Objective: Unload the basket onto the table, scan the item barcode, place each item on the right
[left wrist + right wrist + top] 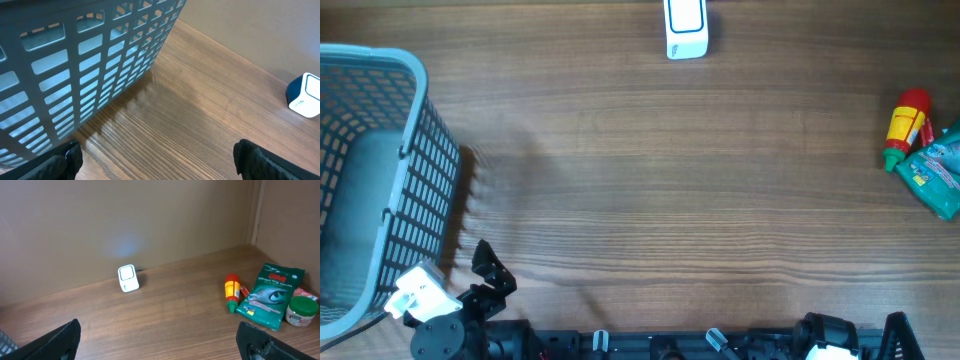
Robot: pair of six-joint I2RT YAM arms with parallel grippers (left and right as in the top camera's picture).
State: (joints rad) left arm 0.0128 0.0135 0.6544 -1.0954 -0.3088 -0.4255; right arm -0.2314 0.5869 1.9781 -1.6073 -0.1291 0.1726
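Bottle (907, 127) lies well right of the scanner (686, 28); the spread, empty right gripper (159, 338) could knock it rolling.

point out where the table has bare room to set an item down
The broad middle of the table is bare, between the basket on the left, the white scanner at the far edge and the bottle on the right. Crowded: the right edge, where bottle, green packet and jar cluster.
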